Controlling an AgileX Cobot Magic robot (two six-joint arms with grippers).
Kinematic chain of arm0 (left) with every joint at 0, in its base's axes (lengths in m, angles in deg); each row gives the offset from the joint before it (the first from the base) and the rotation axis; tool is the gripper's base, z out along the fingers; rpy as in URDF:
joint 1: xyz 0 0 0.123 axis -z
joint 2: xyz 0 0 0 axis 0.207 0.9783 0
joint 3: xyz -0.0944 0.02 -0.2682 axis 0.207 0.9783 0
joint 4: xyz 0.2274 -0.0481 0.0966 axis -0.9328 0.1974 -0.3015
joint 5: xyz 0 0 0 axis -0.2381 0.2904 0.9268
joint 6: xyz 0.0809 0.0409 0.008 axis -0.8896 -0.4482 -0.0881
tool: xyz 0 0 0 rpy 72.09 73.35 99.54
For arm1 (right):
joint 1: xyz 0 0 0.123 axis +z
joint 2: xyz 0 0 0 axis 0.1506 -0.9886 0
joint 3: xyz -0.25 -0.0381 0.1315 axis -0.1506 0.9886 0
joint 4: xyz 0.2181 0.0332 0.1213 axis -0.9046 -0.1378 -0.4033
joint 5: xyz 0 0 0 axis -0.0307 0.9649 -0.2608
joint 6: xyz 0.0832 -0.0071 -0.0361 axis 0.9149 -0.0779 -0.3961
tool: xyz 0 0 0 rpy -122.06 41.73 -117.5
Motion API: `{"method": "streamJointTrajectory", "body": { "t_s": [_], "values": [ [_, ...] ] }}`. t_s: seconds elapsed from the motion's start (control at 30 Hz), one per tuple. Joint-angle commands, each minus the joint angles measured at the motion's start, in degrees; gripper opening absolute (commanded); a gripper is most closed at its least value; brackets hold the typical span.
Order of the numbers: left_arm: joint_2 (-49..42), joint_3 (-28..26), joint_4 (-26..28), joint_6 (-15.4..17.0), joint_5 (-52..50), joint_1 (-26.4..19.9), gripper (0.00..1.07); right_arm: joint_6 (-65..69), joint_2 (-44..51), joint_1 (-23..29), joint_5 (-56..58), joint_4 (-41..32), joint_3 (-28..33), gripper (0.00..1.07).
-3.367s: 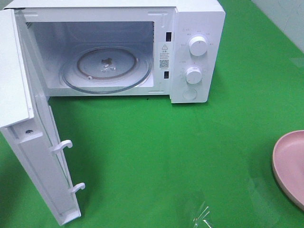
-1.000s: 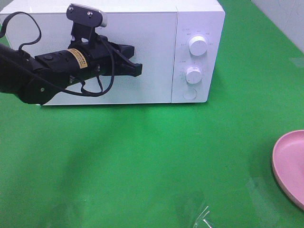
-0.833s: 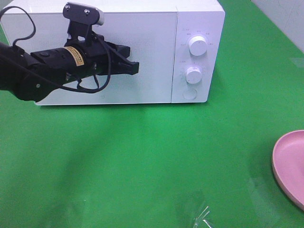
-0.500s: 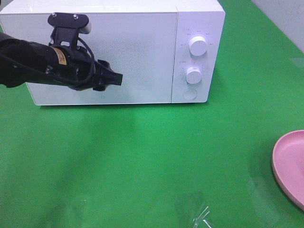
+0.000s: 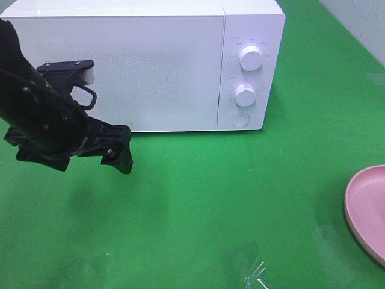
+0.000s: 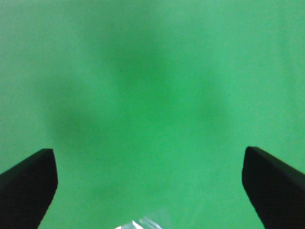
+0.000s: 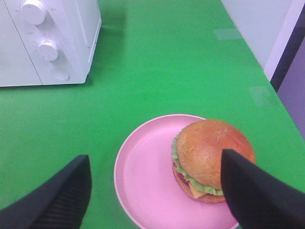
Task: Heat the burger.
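Observation:
The burger (image 7: 209, 152), with a glossy brown bun, green lettuce and a red slice, sits on the right part of a round pink plate (image 7: 143, 181). My right gripper (image 7: 157, 210) hovers open above the plate's near side, its black fingers spread wider than the burger. In the high view the burger is out of view; only the plate's edge (image 5: 367, 211) shows at the right. My left gripper (image 5: 93, 161) hangs open over the green cloth in front of the white microwave (image 5: 150, 66), whose door is closed. The left wrist view shows both fingers (image 6: 28, 181) wide apart with nothing between them.
The microwave has two round knobs (image 5: 251, 58) and a button on its right panel, also seen in the right wrist view (image 7: 43, 43). A scrap of clear tape (image 5: 255, 274) lies on the cloth near the front edge. A pale wall borders the table's right.
The microwave door, open in the earliest frame, is closed. My left gripper drew back from the door, dropped toward the front left, and went from shut to open.

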Motion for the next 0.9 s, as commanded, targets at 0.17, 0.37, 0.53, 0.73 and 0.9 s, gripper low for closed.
{"method": "streamJointTrajectory", "body": {
  "t_s": [0.17, 0.37, 0.53, 0.73, 0.9],
  "values": [
    [-4.7, 0.2, 1.9, 0.2, 13.4, 0.2, 0.98, -0.7, 1.5, -0.2, -0.7, -0.1, 0.1, 0.75],
    [-8.0, 0.2, 1.7, 0.1, 19.0, -2.6, 0.98, -0.7, 1.5, -0.2, -0.7, -0.1, 0.1, 0.75],
    [-13.5, 0.2, 1.3, -1.7, 24.1, -10.6, 0.98, -0.7, 1.5, -0.2, -0.7, -0.1, 0.1, 0.75],
    [-18.0, 0.2, 1.1, -5.0, 28.1, -18.7, 0.98, -0.7, 1.5, -0.2, -0.7, -0.1, 0.1, 0.75],
    [-22.5, 0.2, 1.1, -9.9, 32.9, -29.9, 0.98, -0.7, 1.5, -0.2, -0.7, -0.1, 0.1, 0.75]
  ]
}}
